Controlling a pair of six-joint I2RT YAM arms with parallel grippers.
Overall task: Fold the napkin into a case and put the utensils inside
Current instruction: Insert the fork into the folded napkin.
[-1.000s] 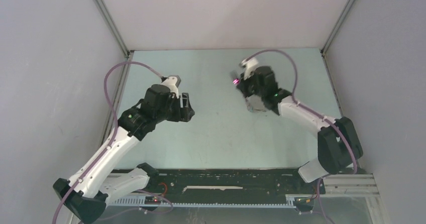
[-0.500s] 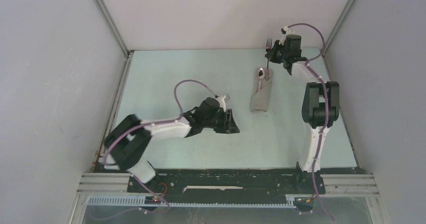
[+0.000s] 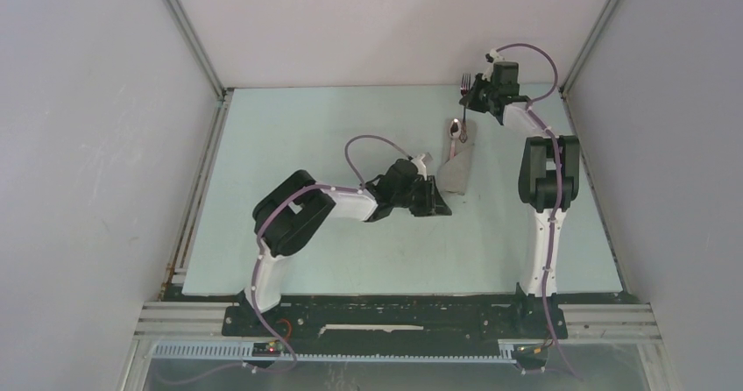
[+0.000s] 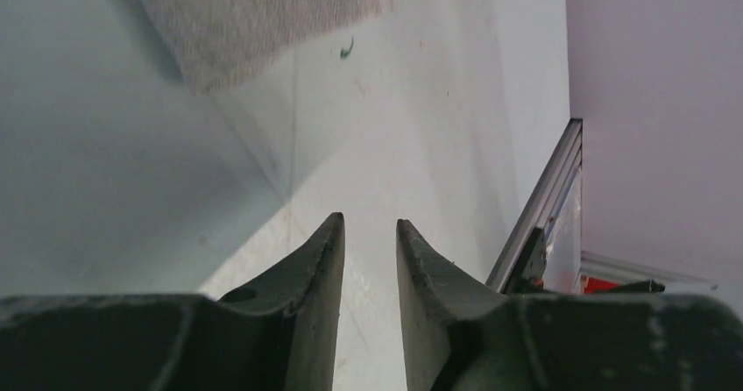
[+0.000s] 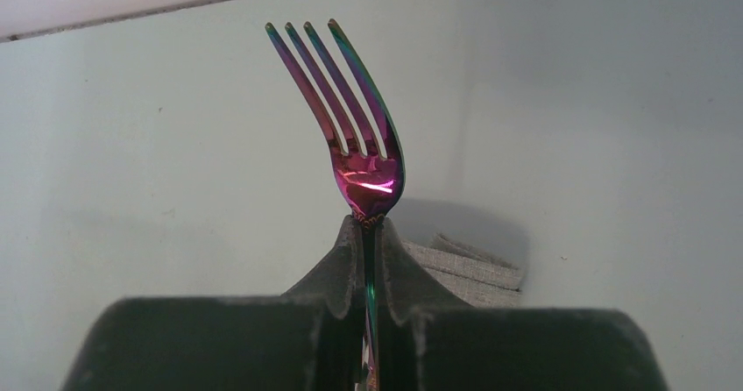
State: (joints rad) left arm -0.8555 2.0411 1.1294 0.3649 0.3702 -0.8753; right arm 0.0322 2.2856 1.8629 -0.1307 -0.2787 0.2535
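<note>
Table [image 3: 350,251] holds one case [image 3: 456,176], one spoon [image 3: 454,129]; right tool [image 5: 368,229] grips one fork [image 5: 355,119]; left tool [image 4: 368,233] narrow.

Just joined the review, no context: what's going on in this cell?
The case is already folded, with the spoon tucked in and its bowl sticking out the far end. The right gripper is shut on the fork, tines up, beyond the case. The left gripper sits by the case's near end, slightly open and empty.
</note>
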